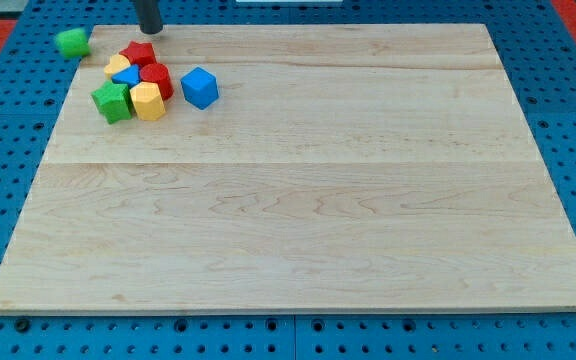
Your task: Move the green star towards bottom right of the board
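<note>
tip (pixel 150 30) at the view's top, just above the cluster; no fingers here. green cube (pixel 71 41) already off the counter (pixel 318 200); could skid further away if clipped.

The pale wooden board (pixel 298 190) is showing smooth, matt planks with fine grain. Around it, the blue perforated table surface (pixel 568 120) is looking matt, and beyond the board's top-left corner the green cube (pixel 72 41) is showing a smooth painted finish.

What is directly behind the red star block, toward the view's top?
Behind the red star block is bare wooden board, then my tip. Nothing there looks covered.
</note>
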{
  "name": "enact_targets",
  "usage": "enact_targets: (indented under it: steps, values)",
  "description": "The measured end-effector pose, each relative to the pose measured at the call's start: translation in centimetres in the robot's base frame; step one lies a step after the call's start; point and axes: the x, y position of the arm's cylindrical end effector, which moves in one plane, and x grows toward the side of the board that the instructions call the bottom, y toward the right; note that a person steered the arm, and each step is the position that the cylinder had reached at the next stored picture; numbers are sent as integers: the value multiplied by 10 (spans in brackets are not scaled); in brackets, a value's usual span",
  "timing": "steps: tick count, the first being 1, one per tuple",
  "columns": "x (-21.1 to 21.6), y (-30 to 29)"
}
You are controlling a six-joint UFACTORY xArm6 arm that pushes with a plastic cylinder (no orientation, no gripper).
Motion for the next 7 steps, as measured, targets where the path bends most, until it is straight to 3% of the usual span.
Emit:
enact_targets:
  steps: [1,3,4,6,7]
  values:
    - [0,2]
    - [70,-28]
    - [114,-14]
    - [117,41]
    - [70,36]
